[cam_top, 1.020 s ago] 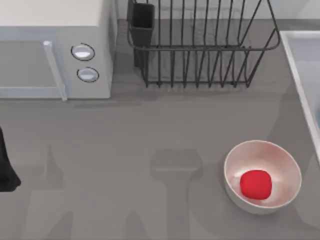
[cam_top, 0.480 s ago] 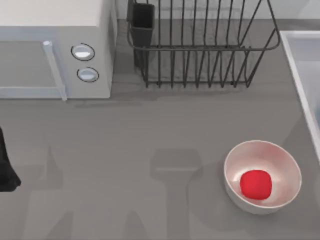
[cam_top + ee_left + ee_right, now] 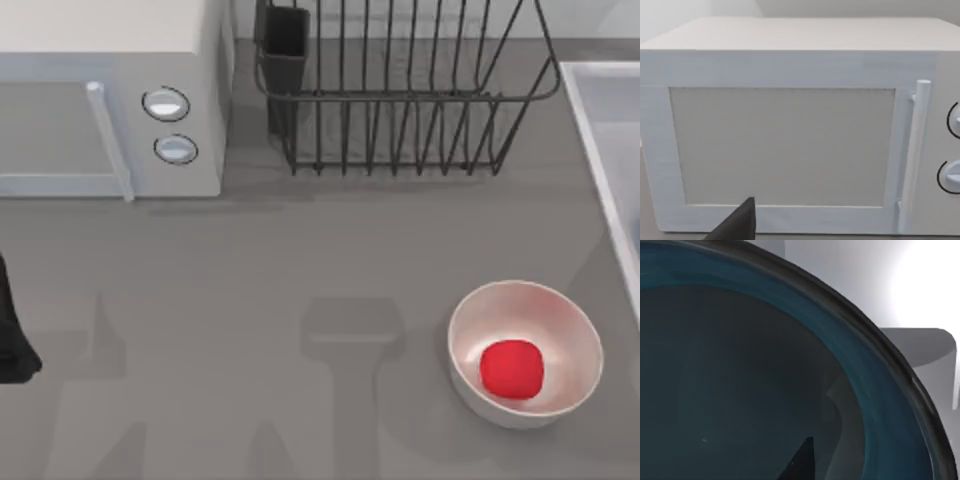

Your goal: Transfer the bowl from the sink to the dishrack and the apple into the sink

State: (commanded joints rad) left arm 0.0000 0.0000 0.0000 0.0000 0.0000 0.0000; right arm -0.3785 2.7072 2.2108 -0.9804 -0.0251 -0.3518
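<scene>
Top view: we find the apple [image 3: 512, 367] lying in the white bowl [image 3: 470, 318], the dishrack [image 3: 400, 95] bare. Our right wrist view looks closely into the teal bowl [image 3: 740, 370] inside the sink [image 3: 920, 347]; neither gripper's finger state can be told.

A plain grey counter [image 3: 250, 290] carries soft shadows; a white microwave [image 3: 110, 100] with two round knobs stands at its far left, pale wall behind it
</scene>
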